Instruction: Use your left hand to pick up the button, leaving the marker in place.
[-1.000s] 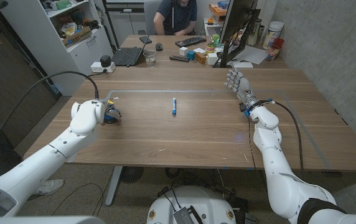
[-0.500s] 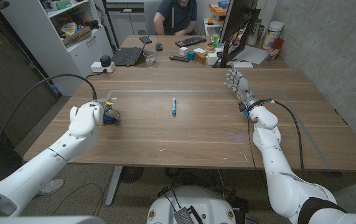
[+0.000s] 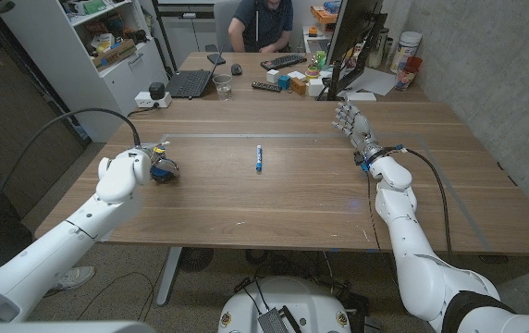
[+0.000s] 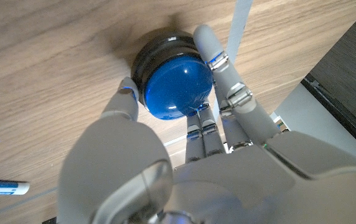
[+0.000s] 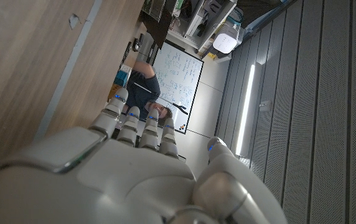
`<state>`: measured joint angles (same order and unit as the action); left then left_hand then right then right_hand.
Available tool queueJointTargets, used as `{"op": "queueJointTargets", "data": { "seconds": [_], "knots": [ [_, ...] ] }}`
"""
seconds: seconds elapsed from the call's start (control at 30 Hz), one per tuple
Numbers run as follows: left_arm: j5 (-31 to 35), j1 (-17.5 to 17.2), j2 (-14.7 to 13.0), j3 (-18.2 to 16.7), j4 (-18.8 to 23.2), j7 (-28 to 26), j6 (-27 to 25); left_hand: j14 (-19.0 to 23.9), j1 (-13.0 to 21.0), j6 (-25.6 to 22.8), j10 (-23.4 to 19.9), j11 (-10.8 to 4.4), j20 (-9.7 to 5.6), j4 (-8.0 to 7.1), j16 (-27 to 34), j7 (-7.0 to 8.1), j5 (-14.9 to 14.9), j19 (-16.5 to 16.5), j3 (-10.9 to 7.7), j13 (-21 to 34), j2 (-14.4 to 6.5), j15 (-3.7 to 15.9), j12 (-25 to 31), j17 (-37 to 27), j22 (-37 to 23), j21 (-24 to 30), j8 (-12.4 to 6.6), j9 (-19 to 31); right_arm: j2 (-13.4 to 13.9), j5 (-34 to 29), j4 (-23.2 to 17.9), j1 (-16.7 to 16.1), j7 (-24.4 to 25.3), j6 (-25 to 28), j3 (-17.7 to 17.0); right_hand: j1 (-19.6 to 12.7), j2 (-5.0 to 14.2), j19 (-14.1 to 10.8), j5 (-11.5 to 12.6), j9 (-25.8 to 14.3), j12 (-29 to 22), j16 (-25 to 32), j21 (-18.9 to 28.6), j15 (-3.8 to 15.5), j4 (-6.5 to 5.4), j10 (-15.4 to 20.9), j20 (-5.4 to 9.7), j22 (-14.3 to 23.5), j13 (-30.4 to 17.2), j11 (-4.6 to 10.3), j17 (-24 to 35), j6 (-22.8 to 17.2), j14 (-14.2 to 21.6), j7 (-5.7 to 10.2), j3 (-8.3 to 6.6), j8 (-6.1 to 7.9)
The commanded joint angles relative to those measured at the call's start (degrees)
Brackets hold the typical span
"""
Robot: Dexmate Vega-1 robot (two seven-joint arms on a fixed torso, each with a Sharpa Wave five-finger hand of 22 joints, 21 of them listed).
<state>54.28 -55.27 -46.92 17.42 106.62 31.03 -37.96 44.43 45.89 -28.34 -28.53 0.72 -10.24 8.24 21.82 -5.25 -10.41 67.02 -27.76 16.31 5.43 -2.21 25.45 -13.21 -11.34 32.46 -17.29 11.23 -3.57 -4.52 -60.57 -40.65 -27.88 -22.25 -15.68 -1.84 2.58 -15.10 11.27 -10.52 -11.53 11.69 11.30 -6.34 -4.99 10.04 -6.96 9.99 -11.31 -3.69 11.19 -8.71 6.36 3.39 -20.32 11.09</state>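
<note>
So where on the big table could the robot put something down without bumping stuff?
Bare wood lies between the marker and the right hand, and along the near edge of the table between both arms. It is crowded by the left hand, whose fingers wrap the blue button, and on the far desk's clutter.

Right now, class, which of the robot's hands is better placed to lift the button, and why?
Left. The left hand already has its fingers around the blue button, while the right hand stands open across the table, beyond the marker.
</note>
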Motion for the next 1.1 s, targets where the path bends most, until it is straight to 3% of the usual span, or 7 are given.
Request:
{"op": "queueJointTargets", "data": {
  "seconds": [0.03, 1.1],
  "knots": [
    [-1.35, 0.02, -0.97, -0.9, 1.91, -0.26, -0.19, 7.75, 13.14, -0.06, -0.96, -0.26, -0.12, 1.45, -0.11, -0.65, -0.18, 0.03, -5.31, 0.46, -12.89, 12.61, 0.27, -0.04, -0.14, 0.49, 0.08, 0.1, 0.04, -0.16, 0.66, 0.39, 0.2, -0.49, 0.19, 0.04, -0.27, -0.08, 0.24, -0.32, -0.09, 0.21, 0.3, 0.12, -0.11, 0.29, -0.29, 0.19, -0.22, 0.09, 0.12, -0.43, 0.68, -0.04, 0.24, 0.31],
    [-0.68, -1.51, -2.17, -5.61, 10.39, -1.3, -1.24, 9.32, 12.61, -1.94, -3.14, -0.71, -0.33, 0.65, -0.75, -0.59, -0.07, -0.19, -5.44, 1.0, -13.23, 13.01, 0.66, 0.12, -0.33, 1.66, -0.07, 0.11, 0.12, 0.43, 1.69, 0.67, 0.14, -1.79, -0.14, 0.04, -0.37, 0.35, 0.29, -0.32, -0.07, 0.09, 0.09, 0.15, -0.24, 0.28, -0.46, 0.18, -0.22, 0.03, 0.1, -0.48, 0.63, -0.04, 0.49, 0.22]
  ]
}}
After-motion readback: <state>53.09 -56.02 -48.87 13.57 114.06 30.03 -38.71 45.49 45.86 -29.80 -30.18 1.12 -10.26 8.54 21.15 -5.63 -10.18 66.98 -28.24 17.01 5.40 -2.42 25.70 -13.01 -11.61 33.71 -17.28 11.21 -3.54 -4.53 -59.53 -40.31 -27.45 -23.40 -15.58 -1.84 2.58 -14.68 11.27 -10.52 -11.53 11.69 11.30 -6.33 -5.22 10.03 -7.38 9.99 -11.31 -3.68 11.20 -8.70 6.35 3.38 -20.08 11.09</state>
